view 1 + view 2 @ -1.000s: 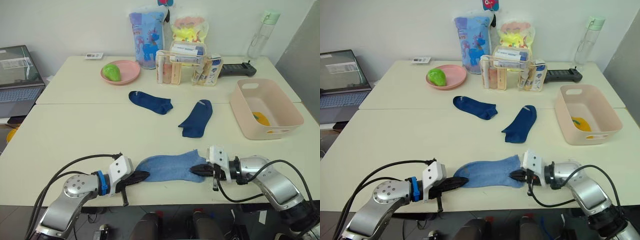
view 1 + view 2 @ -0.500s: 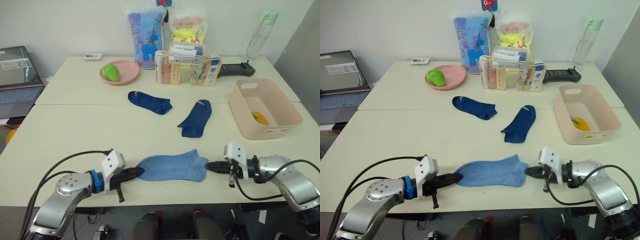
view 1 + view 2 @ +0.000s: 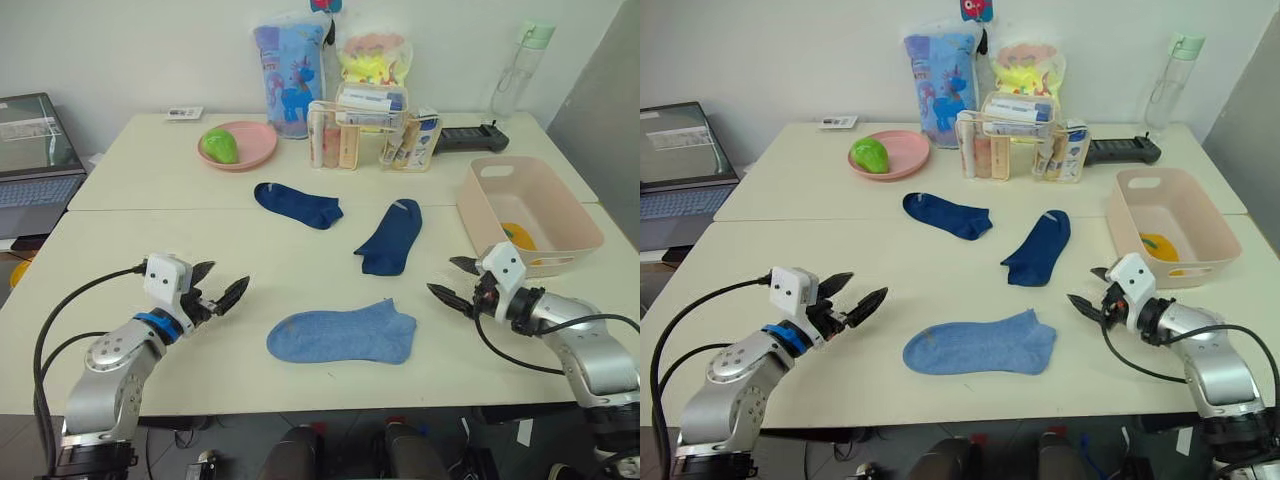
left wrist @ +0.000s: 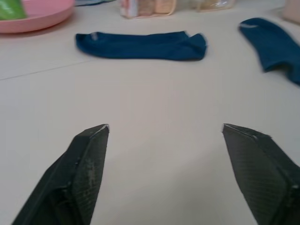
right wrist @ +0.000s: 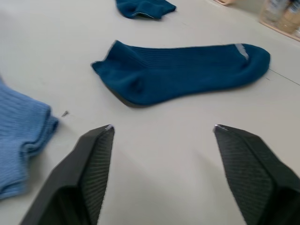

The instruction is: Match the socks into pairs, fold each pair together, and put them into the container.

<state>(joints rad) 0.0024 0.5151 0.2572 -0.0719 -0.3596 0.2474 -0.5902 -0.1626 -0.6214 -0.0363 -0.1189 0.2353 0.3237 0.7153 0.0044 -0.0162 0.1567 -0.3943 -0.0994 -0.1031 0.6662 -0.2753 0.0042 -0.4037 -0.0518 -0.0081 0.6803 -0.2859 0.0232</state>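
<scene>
A light blue sock [image 3: 342,335] lies flat near the table's front edge, apart from both grippers. Two navy socks lie separately behind it, one [image 3: 297,205] to the left and one [image 3: 391,237] to the right. At the right stands the pale pink container [image 3: 466,208] with something mustard-yellow [image 3: 520,237] inside. My left gripper [image 3: 220,283] hovers open and empty to the left of the light blue sock. My right gripper [image 3: 447,277] is open and empty between that sock and the container. The right wrist view shows a navy sock [image 5: 178,70] ahead and the light blue sock's edge [image 5: 18,140].
At the back stand a pink plate [image 3: 240,145] with a green item, a clear organiser [image 3: 375,135], two printed bags, a bottle [image 3: 520,65] and a black device [image 3: 472,138]. A laptop [image 3: 35,150] sits at the far left.
Both grippers have let go of the light blue sock's ends, opened wide and drawn away outward, left to the left and right toward the container. The sock stays flat on the table.
</scene>
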